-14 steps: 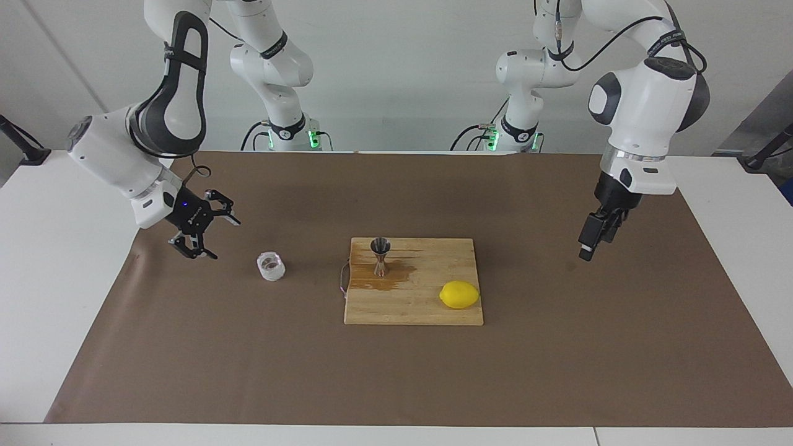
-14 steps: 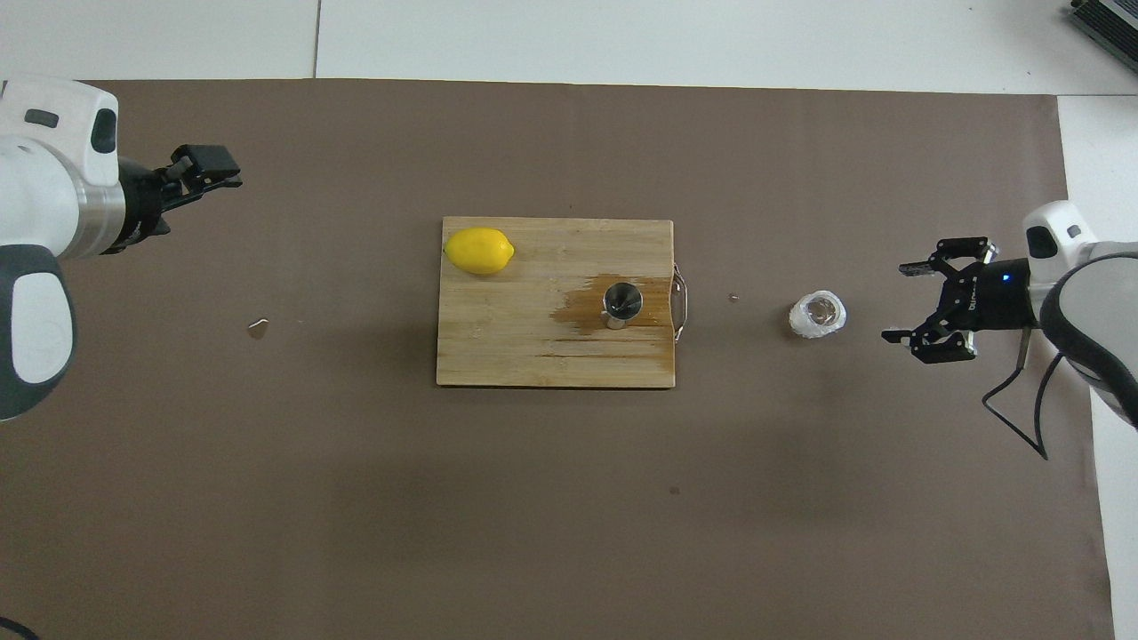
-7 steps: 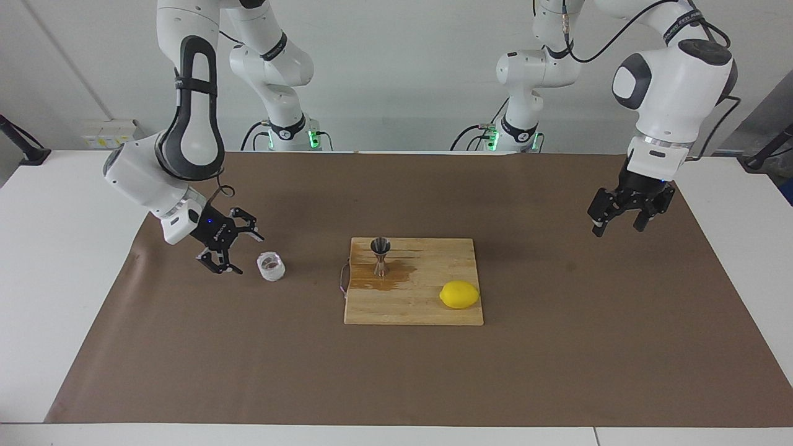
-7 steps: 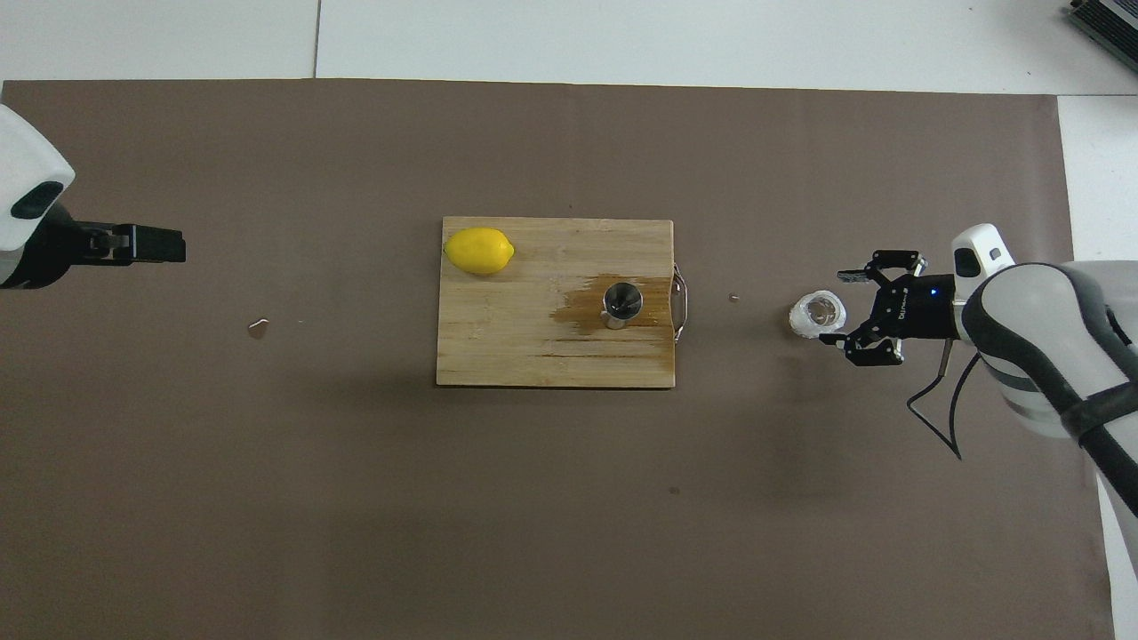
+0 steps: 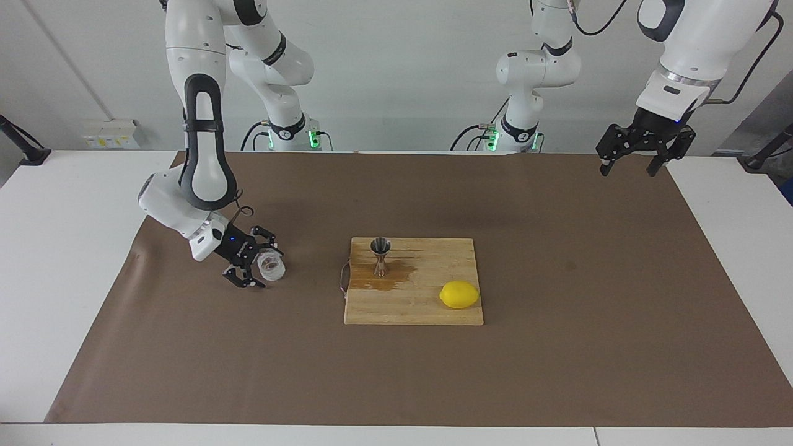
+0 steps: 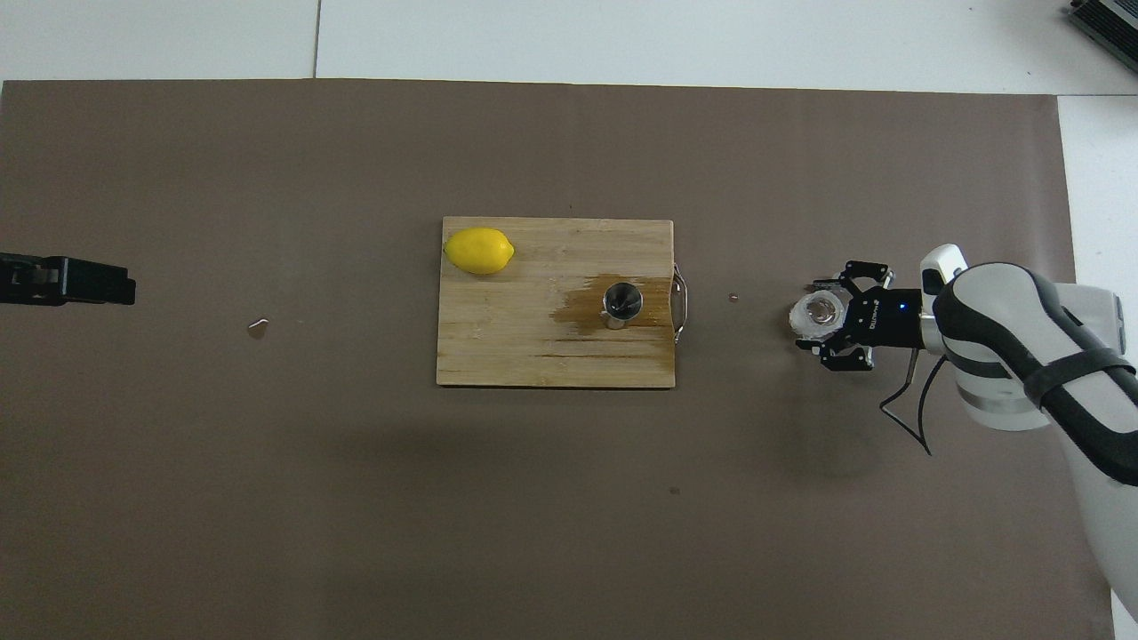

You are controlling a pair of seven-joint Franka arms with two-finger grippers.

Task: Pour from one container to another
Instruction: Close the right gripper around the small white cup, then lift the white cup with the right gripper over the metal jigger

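- I count one small, squat clear glass cup with faceted whitish walls (image 5: 271, 267), one silver steel hourglass-shaped jigger (image 5: 380, 256), one yellow lemon (image 5: 459, 295), one rectangular wooden cutting board (image 5: 427, 310) with a wire handle, and two white arms.
- The glass cup stands upright on the brown paper-covered surface (image 5: 557, 347), toward the right arm's end and well apart from the cutting board.
- The jigger stands upright on the cutting board, near the handle edge, in a dark wet stain (image 5: 396, 279).
- The lemon lies on the same board at the corner farther from the robots, toward the left arm's end.
- I see the right arm bent low, its forearm slanting down so the right gripper (image 5: 257, 267) points steeply down to the surface, its fingers spread on either side of the cup; I cannot tell if they touch the glass.
- In the overhead view the right gripper (image 6: 831, 323) brackets the cup (image 6: 817, 315) the same way.
- The left arm waits, raised high, its left gripper (image 5: 638, 152) hanging with fingers parted, holding nothing, over the left arm's end of the brown paper.
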